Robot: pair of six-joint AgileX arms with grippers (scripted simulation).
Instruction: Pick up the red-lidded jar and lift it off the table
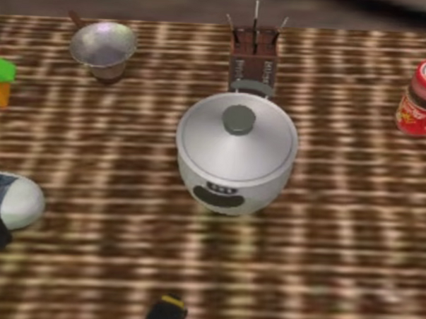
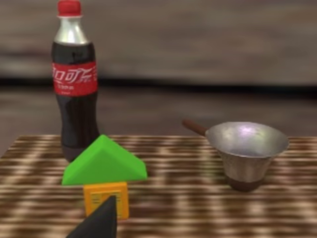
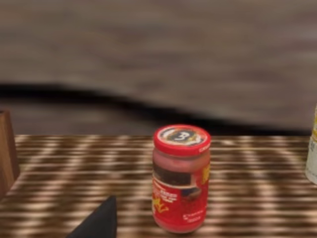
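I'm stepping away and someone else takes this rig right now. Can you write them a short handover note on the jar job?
Left end effector: out of the top view; only a dark tip shows in its wrist view, near the orange box. Idle.
Right end effector: only a dark tip shows in its wrist view, facing the red-lidded jar but apart from it.
Jar: upright on the table, at the far right edge in the top view, right of the pot.
Done: nothing gripped.
Left: approach, grip, lift.

Each wrist view shows one gripper finger (image 3: 98, 221) — matte black, wedge-shaped, pointed
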